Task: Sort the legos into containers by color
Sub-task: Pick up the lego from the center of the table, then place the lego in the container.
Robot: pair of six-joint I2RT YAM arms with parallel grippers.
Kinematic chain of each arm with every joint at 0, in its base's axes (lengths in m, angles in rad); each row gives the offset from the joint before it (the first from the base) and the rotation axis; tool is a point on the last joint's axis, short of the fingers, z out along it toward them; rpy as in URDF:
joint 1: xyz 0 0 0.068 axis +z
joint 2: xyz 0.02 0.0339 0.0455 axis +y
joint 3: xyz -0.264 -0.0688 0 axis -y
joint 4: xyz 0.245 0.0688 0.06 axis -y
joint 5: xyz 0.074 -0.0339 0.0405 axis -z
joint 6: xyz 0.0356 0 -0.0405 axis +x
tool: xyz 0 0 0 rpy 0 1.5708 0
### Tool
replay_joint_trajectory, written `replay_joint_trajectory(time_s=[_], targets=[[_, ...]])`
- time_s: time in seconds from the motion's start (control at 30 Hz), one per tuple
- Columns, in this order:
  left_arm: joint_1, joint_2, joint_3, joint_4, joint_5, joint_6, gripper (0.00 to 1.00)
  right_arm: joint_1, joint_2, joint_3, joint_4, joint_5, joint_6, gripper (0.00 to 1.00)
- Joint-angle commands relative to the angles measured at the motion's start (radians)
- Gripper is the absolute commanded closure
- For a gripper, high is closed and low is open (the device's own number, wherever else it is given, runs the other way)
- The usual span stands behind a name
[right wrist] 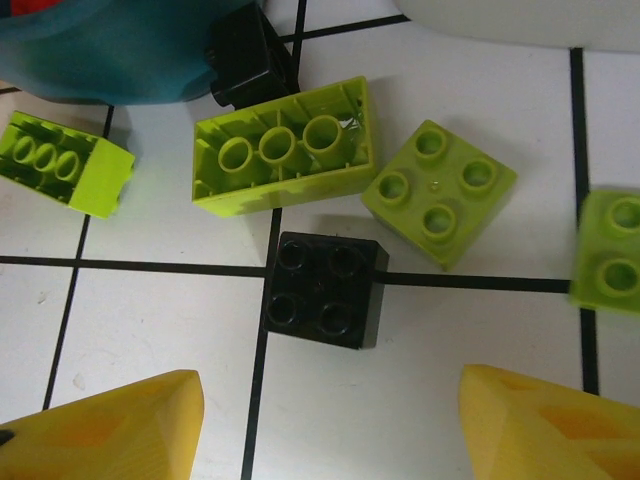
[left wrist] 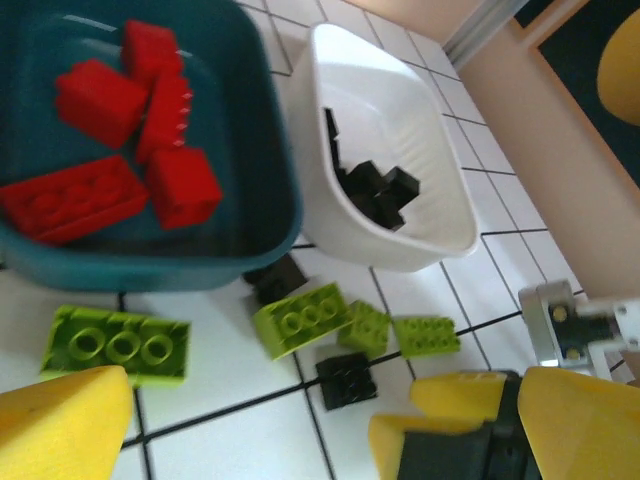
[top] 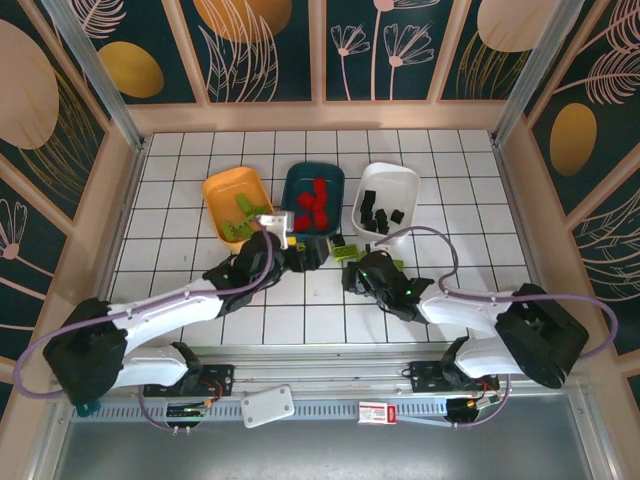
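Observation:
Loose legos lie on the tiles in front of the trays. A black square brick sits just ahead of my right gripper, which is open and empty. Around it lie lime bricks: an upturned long one, a square one and another to the left. A second black brick rests against the teal tray, which holds red bricks. The white tray holds black bricks. My left gripper hovers open and empty beside the right one.
The orange-yellow tray with lime bricks stands left of the teal tray; the white tray is on the right. Both arms meet near the middle of the table, their grippers close together. A wooden wall rims the tiled table.

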Motion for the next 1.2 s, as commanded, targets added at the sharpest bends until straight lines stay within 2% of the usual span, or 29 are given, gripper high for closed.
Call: replay_joint_trajectory(time_s=[0.0,0.27,0.37,0.47,0.67,0.83,0.97,1.17], targets=[[0.007,-0.098,-0.067,0.026,-0.058,-0.047,0.01,0.006,0.066,0.051,0.026,0.046,0.026,0.34],[0.007,-0.295,-0.217,-0.027,-0.115,-0.088,0.02,0.004,0.195,0.115,0.044,0.073,0.016,0.41],[0.007,-0.358,-0.260,-0.046,-0.133,-0.105,0.02,0.002,0.222,0.126,0.038,0.077,0.012,0.49],[0.008,-0.405,-0.288,-0.064,-0.145,-0.116,0.02,0.002,0.209,0.109,0.054,0.058,0.001,0.62],[0.008,-0.457,-0.307,-0.116,-0.176,-0.115,0.01,0.029,0.027,0.049,0.048,-0.027,-0.049,0.77],[0.007,-0.485,-0.320,-0.134,-0.195,-0.115,0.01,0.032,-0.194,0.060,-0.043,-0.034,-0.079,0.79],[0.009,-0.488,-0.319,-0.144,-0.203,-0.118,0.01,-0.106,-0.244,0.134,-0.085,-0.084,-0.130,0.80],[0.008,-0.491,-0.318,-0.165,-0.213,-0.129,0.02,-0.351,-0.047,0.286,-0.054,-0.184,-0.200,0.81]])
